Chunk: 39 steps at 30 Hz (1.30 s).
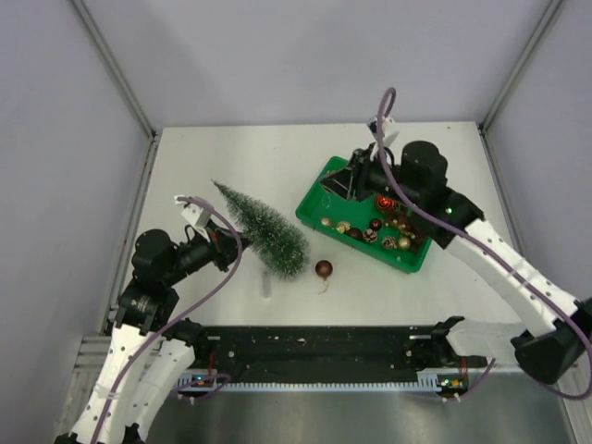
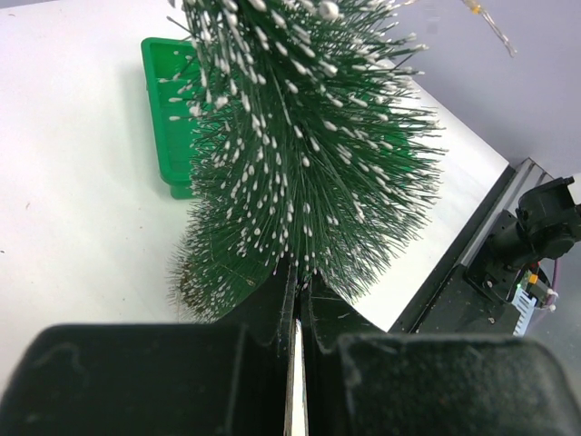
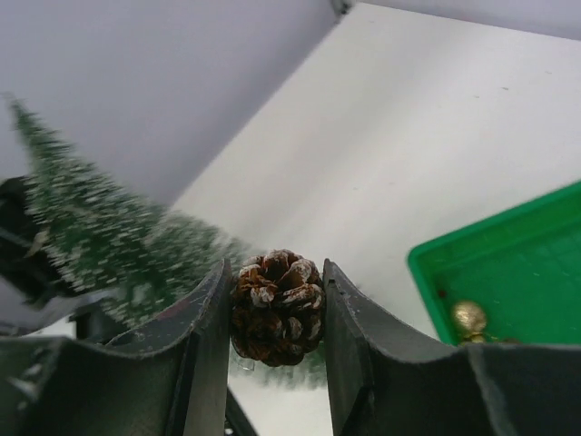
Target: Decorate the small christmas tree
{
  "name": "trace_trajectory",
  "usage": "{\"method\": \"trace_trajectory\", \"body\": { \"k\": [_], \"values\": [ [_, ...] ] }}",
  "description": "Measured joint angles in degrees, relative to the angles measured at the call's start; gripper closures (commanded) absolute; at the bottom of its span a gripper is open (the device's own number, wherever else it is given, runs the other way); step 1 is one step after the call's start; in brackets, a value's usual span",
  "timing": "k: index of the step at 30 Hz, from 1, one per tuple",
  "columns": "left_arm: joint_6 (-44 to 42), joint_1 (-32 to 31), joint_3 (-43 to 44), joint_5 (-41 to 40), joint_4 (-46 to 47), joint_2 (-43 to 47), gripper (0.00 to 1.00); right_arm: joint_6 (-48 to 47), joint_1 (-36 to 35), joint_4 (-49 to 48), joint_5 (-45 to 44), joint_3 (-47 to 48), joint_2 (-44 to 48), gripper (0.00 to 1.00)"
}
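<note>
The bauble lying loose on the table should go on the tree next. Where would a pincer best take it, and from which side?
Probably the bauble by its round body, across the middle, coming straight down: the tree crowds one side, and its thin cord, trailing toward the near edge, looks too slight to pinch.

Left arm [image 1: 129, 370] and right arm [image 1: 504, 268] — white links, black joints (purple cables [image 1: 377, 125]).

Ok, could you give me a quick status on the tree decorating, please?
Left gripper shut on the small christmas tree. Right gripper holding a pine cone. Brown bauble loose beside tree.
</note>
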<state>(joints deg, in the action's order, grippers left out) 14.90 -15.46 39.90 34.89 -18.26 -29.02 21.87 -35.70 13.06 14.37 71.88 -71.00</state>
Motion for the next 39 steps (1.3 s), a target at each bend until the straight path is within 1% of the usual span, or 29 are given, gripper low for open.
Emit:
{"method": "trace_trajectory", "body": {
  "k": [3,7,11,16,20,27,33,39],
  "values": [
    [0.13,0.02,0.00,0.02,0.00,0.02,1.00,2.51,-2.40,-1.55,3.67,-2.14,5.33,0.75],
    [0.39,0.02,0.00,0.04,0.00,0.02,1.00,4.85,-7.91,-2.34,5.11,-2.93,5.77,0.75],
    [0.85,0.02,0.00,0.11,0.00,0.02,1.00,6.80,-13.27,-5.70,2.82,-4.70,4.85,0.75],
    [1.49,0.02,0.00,0.22,0.00,0.04,1.00,8.83,-16.72,-13.55,-1.77,-6.67,2.97,0.76],
    [1.51,0.02,0.00,0.24,0.00,0.04,1.00,9.86,-18.29,-19.54,-4.15,-6.67,0.46,0.76],
    [1.60,0.04,0.00,0.22,0.00,0.04,1.00,11.87,-18.64,-27.91,-5.14,-6.62,-3.19,0.77],
    [1.68,0.04,0.00,0.24,0.00,0.04,1.00,13.22,-18.73,-31.08,-5.57,-6.64,-5.64,0.79],
    [1.68,0.04,0.00,0.24,0.02,0.04,1.00,13.70,-18.88,-34.99,-7.78,-9.01,-5.81,0.80]
  ]
}}
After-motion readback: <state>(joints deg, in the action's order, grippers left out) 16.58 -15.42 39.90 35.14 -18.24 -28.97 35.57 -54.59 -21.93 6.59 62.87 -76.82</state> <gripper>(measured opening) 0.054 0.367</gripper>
